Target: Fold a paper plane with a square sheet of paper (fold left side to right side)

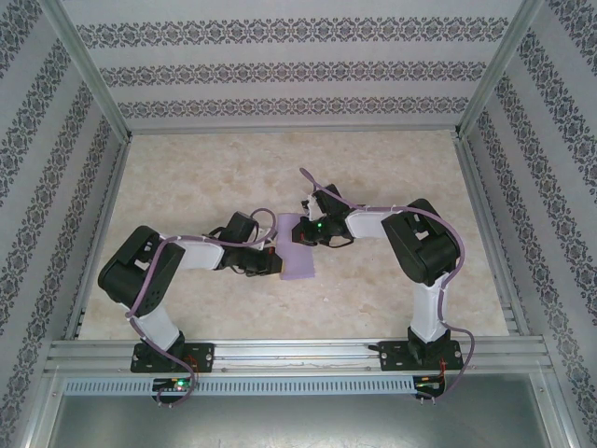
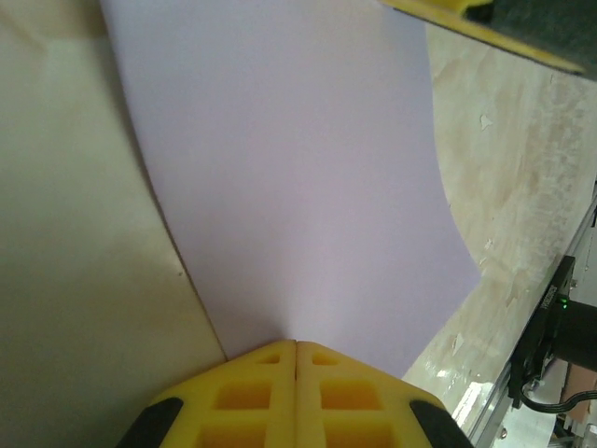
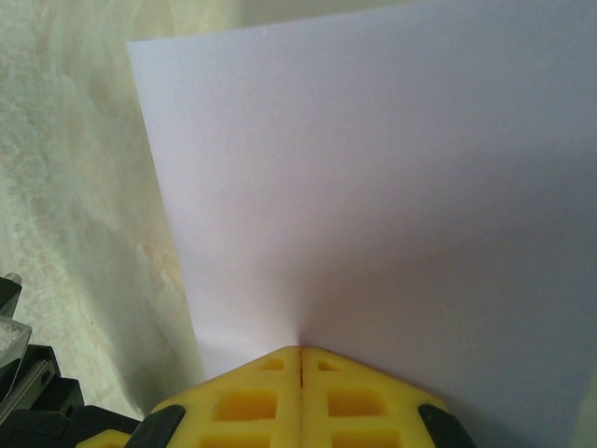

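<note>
The left gripper (image 2: 296, 347) has its yellow fingers pressed together on the edge of the square sheet of paper (image 2: 298, 187), which curves up and away. Marbled counter (image 2: 532, 159) lies to the right, beside a black base (image 2: 569, 336) with a green light.

A beige marble-patterned tabletop (image 1: 215, 168) fills the centre, enclosed at top, left and right by white wallpaper with dark floral bands (image 1: 289, 67), with aluminium rails (image 1: 298, 352) and a slotted grey strip (image 1: 308, 385) along the bottom.
</note>
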You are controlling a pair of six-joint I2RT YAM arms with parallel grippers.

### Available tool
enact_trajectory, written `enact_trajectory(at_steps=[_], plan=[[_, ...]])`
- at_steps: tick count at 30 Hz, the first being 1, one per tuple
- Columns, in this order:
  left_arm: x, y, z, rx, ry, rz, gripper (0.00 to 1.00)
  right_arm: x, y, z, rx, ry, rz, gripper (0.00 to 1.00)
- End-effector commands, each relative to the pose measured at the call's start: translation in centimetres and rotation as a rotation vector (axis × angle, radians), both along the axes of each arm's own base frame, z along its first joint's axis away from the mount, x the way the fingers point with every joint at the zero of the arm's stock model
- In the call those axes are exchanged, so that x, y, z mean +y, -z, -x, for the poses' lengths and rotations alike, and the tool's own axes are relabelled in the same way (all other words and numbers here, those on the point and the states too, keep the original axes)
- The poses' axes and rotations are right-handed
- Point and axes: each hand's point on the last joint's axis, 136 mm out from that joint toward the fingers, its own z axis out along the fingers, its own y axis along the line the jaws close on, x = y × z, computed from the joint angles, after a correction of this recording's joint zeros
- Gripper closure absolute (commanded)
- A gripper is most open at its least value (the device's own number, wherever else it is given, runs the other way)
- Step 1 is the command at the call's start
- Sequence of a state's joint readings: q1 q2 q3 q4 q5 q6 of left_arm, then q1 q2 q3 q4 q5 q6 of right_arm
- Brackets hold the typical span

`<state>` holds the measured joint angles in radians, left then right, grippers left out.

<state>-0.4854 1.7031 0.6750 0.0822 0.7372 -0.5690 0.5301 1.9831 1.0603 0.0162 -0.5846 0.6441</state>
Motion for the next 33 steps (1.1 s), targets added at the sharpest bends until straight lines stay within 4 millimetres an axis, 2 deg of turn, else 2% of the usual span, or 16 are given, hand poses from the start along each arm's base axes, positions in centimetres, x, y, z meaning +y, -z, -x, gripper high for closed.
enact_trajectory(at_steps=[1, 6, 19, 22, 28, 30, 33], plan=[[1.9, 2.7, 5.8, 0.193, 0.056, -0.107, 0.96, -4.5, 6.1, 2.7, 0.130, 0.047, 0.230, 1.00], [2.2, 3.0, 7.1, 0.226, 0.070, -0.120, 0.96, -4.4, 6.2, 2.7, 0.130, 0.044, 0.230, 1.00], [2.5, 2.3, 8.1, 0.233, 0.065, -0.126, 0.96, -4.5, 6.4, 3.1, 0.134, 0.040, 0.237, 1.00], [2.1, 0.9, 7.2, 0.197, 0.058, -0.106, 0.96, -4.4, 6.4, 3.2, 0.131, 0.035, 0.235, 1.00], [1.5, -4.1, 3.6, 0.065, 0.049, -0.081, 0.95, -4.2, 6.0, 3.3, 0.112, 0.026, 0.229, 1.00], [1.4, -4.9, 2.0, 0.040, 0.030, -0.067, 0.95, -4.2, 6.0, 3.3, 0.109, 0.029, 0.228, 1.00], [1.1, -4.6, -0.3, 0.021, 0.013, -0.080, 0.96, -4.3, 6.0, 3.2, 0.108, 0.032, 0.229, 1.00]])
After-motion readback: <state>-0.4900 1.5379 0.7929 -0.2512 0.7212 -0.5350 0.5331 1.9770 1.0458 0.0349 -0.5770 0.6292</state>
